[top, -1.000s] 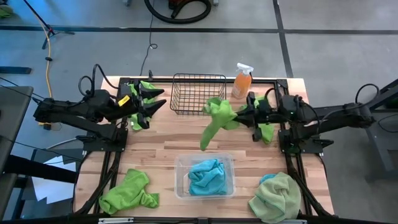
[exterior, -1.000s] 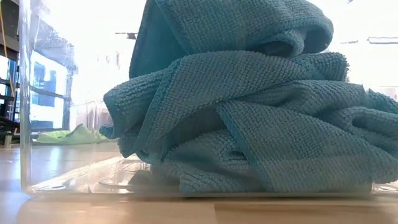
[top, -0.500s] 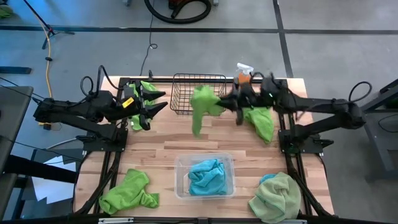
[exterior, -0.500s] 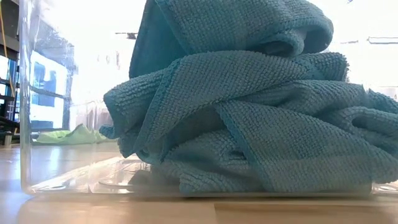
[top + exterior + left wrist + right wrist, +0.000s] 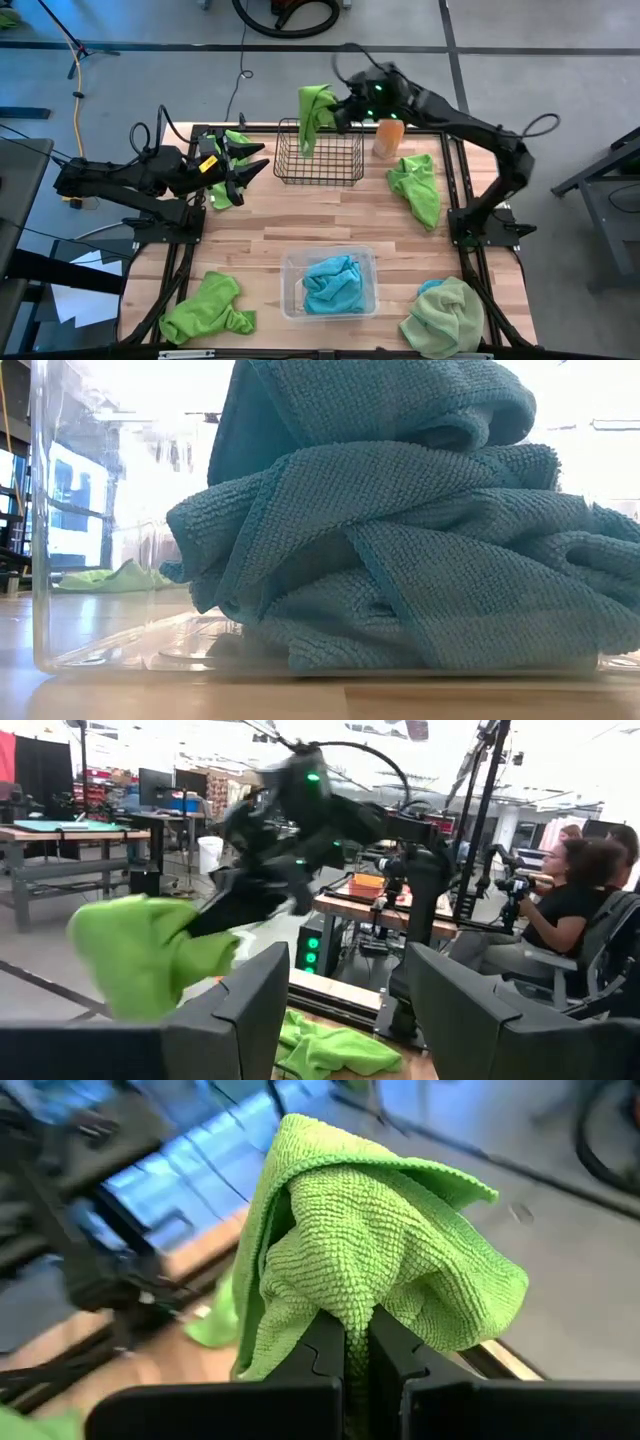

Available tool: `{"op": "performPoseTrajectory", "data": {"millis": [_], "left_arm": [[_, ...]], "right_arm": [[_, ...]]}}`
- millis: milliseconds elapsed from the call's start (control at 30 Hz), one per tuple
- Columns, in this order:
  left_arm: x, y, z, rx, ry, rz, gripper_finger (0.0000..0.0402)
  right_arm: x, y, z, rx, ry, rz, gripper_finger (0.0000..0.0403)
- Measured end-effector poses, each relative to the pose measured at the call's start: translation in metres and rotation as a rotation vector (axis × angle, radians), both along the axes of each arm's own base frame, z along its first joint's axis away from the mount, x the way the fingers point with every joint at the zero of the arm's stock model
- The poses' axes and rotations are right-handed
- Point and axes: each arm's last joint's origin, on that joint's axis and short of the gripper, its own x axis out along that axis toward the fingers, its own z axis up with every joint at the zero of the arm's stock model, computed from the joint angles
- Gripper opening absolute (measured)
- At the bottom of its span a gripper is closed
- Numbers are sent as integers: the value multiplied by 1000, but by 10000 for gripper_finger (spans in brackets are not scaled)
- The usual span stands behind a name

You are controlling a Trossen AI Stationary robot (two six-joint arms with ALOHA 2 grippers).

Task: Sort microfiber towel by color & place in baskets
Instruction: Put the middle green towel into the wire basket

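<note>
My right gripper (image 5: 336, 110) is raised above the far rim of the black wire basket (image 5: 320, 160), shut on a lime green towel (image 5: 314, 112). The same towel fills the right wrist view (image 5: 370, 1240) and shows in the left wrist view (image 5: 140, 955). My left gripper (image 5: 255, 162) waits open at the table's far left, over another lime towel (image 5: 220, 192). The clear tub (image 5: 290, 300) holds turquoise towels (image 5: 380, 530). More lime towels lie flat at the right (image 5: 418, 188) and near left (image 5: 208, 308). A pale sage towel (image 5: 445, 315) lies at the near right. My right gripper pinches a bunched fold of the lime towel (image 5: 357, 1305) between its two fingers (image 5: 325, 1350). The fingers slant down from the table's right side. The towel is lifted clear and hangs slack below the fingers, over the basket's far left part.
An orange spray bottle (image 5: 388, 138) stands right of the basket, under my right arm. Bare wood lies between the basket and the tub. In the left wrist view a person (image 5: 580, 890) sits beyond the table's right side.
My right gripper has swung from the table's right middle toward the far edge and left, to above the basket. It has stayed shut, and the lime towel it carries has gone with it, clear of the table. The lime towel at the right is now uncovered.
</note>
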Motion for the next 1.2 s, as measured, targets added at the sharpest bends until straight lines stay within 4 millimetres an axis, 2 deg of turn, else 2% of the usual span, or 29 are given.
{"op": "performPoseTrajectory", "data": {"millis": [100, 200, 333, 433, 633, 833, 1033, 1200], "left_arm": [[0, 0, 0, 0, 0, 0, 188], [0, 0, 0, 0, 0, 0, 188], [0, 0, 0, -1, 0, 0, 188], [0, 0, 0, -1, 0, 0, 188], [0, 0, 0, -1, 0, 1, 188], [0, 0, 0, 0, 1, 1, 188], [0, 0, 0, 9, 4, 2, 188], [0, 0, 0, 39, 15, 6, 188]], "right_arm": [[16, -7, -2, 76, 78, -26, 0], [32, -14, -15, 163, 190, -46, 0], [48, -24, -43, 256, 337, -91, 0], [57, -31, -67, 261, 430, -148, 0], [74, -39, -112, 335, 512, -203, 0], [89, -36, -148, 457, 560, -238, 2], [100, -30, -172, 561, 591, -179, 31], [101, -28, -174, 528, 604, -198, 77]]}}
